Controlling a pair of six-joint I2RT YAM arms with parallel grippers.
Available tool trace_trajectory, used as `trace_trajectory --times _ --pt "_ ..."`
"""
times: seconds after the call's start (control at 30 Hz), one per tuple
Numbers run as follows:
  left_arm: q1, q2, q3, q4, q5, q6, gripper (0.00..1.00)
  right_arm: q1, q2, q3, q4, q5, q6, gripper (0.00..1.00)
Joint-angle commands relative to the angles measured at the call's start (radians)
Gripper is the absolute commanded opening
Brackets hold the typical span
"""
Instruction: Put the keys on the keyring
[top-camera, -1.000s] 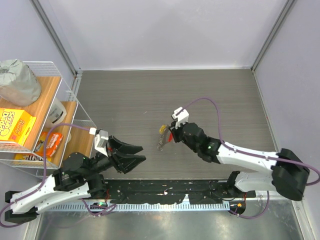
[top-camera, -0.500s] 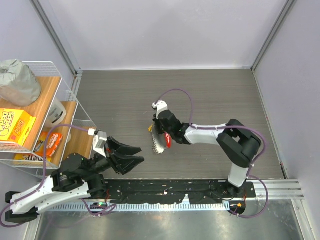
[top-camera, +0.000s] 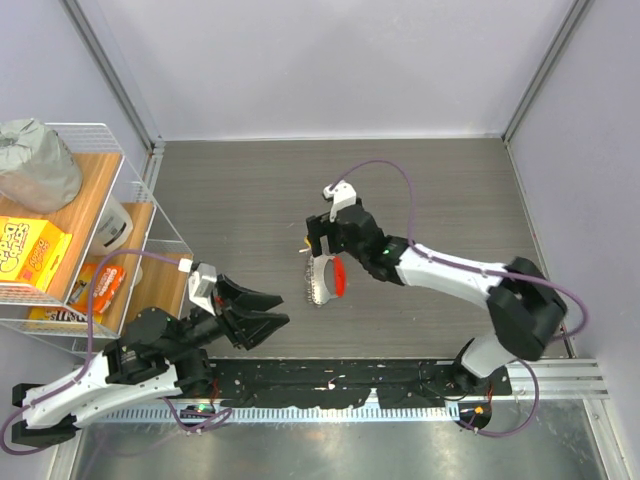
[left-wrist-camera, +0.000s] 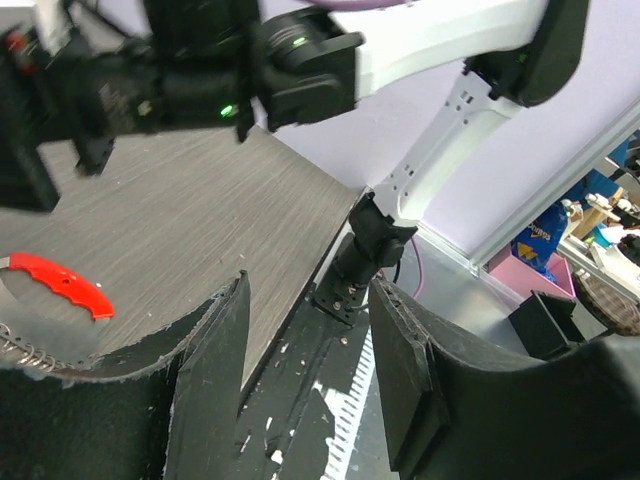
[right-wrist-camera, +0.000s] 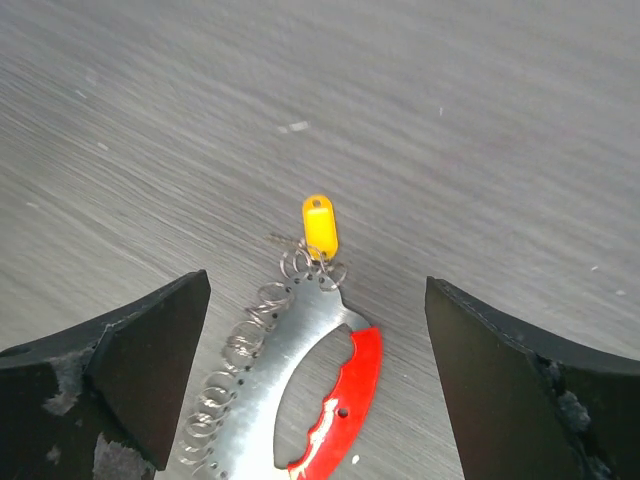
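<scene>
Keyring (right-wrist-camera: 290, 335) lies diag., yellow-tag key (right-wrist-camera: 319, 226) at far end.

Keyring (right-wrist-camera: 290, 345) of shiny silvery metal with glossy red plastic, key (right-wrist-camera: 319, 226) with smooth yellow plastic tag, table (right-wrist-camera: 480, 100) matt grey, perhaps wood laminate

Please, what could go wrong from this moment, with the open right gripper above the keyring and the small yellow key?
1. The keys are tiny and touch the thin rings of the keyring. The right gripper, open wide above both, might pinch the rings too, or miss the yellow tag.
2. The keyring lies loose on the table. The left gripper is open and apart from it, so a push could probably slide it.
</scene>
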Motion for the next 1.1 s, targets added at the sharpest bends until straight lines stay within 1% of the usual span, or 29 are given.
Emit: trace_trajectory --times 0.0,0.07,0.13,0.2,0.3,0.33,0.43,0.53,0.6,0.67,0.77,1.07 --pt "-0.001 0.013 0.004 0.021 -0.032 0.020 0.57 0.003 -0.191 0.020 -0.076 0.006 -0.032 0.95" --pt "0.001 0.032 0.015 0.019 -0.040 0.033 0.63 0.003 -0.253 0.032 -0.121 -0.005 -0.027 0.95" --pt "0.001 0.052 0.030 0.018 -0.049 0.042 0.66 0.005 -0.291 0.074 -0.261 0.019 -0.009 0.95" --pt "0.001 0.079 0.049 0.016 -0.045 0.059 0.73 0.003 -0.325 0.118 -0.349 0.026 -0.012 0.95" --pt "-0.001 0.116 0.086 0.004 -0.048 0.077 0.96 0.003 -0.400 0.158 -0.425 0.061 0.005 0.95" --pt "-0.001 0.125 0.098 0.001 -0.046 0.085 0.99 0.003 -0.417 0.163 -0.454 0.070 0.005 0.96" --pt "-0.001 0.156 0.129 -0.002 -0.051 0.100 1.00 0.005 -0.530 0.158 -0.485 0.119 0.033 0.96" --pt "-0.001 0.190 0.162 -0.005 -0.051 0.108 1.00 0.005 -0.636 0.135 -0.479 0.165 0.050 0.95" --pt "0.001 0.211 0.179 -0.004 -0.045 0.109 1.00 0.006 -0.725 0.128 -0.480 0.179 0.059 0.95" --pt "-0.001 0.227 0.190 0.002 -0.028 0.111 1.00 0.005 -0.770 0.134 -0.500 0.182 0.063 0.96" --pt "-0.001 0.236 0.199 0.008 -0.020 0.108 0.99 0.006 -0.804 0.148 -0.532 0.178 0.077 0.96" --pt "-0.001 0.236 0.221 -0.010 -0.042 0.114 1.00 0.005 -0.820 0.157 -0.581 0.057 0.068 0.95"
